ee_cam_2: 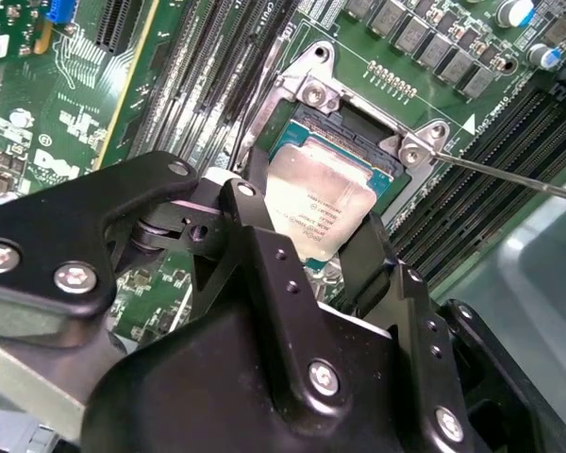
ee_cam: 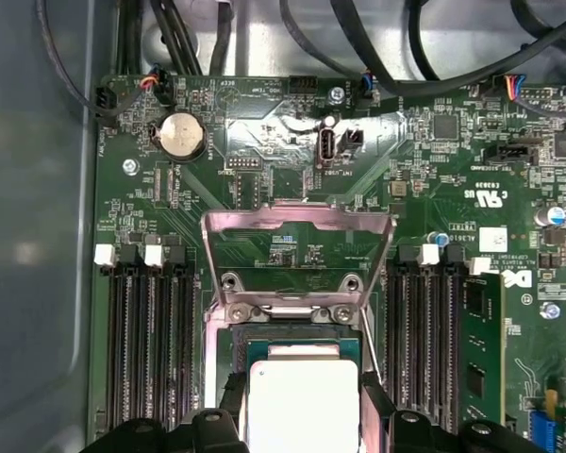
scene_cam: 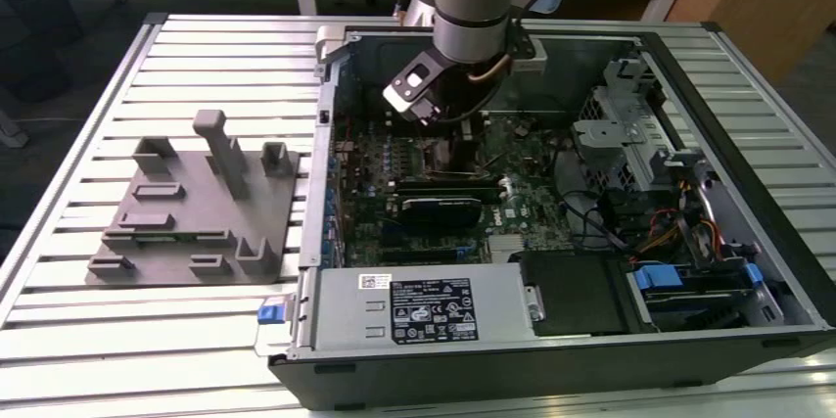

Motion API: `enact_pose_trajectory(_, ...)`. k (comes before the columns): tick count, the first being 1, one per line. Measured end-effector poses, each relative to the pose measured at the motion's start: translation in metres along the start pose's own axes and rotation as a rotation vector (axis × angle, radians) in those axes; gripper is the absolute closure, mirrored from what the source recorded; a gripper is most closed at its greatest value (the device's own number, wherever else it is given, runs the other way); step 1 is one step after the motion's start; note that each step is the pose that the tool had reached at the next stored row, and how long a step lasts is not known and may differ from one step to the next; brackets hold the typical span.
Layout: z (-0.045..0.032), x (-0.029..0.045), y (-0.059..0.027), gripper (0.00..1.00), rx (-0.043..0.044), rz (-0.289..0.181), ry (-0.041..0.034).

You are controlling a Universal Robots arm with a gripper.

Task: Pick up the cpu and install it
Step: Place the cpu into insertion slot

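1. The gripper [ee_cam_2: 313,215] clamps its fingers [ee_cam_2: 260,236] on opposite edges of the cpu [ee_cam_2: 325,189], low over the open socket [ee_cam_2: 307,90].
2. It looks slightly tilted, though seating is hidden; released askew, it could bend socket pins.
3. The raised load plate [ee_cam: 297,226] stands close and could snag.

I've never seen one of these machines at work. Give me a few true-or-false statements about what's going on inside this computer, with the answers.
1. The gripper holds the cpu by its sides at the socket. True.
2. The socket's metal frame is folded down over the chip. False: it stands flipped open.
3. A grey fixture block lies on the table, outside the computer case. True.
4. The case is closed up. False: its side is open and the motherboard shows.
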State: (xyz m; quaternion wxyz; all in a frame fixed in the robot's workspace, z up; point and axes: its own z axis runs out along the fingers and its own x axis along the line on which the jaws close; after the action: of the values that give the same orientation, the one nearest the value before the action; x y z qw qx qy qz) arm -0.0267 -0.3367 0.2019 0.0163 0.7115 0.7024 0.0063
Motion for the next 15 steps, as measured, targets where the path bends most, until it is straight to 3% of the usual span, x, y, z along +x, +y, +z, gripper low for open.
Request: enact_pose_trajectory(15, 0.0096, 0.0026, -0.0004, 0.45, 0.0031, 0.000, -0.0001)
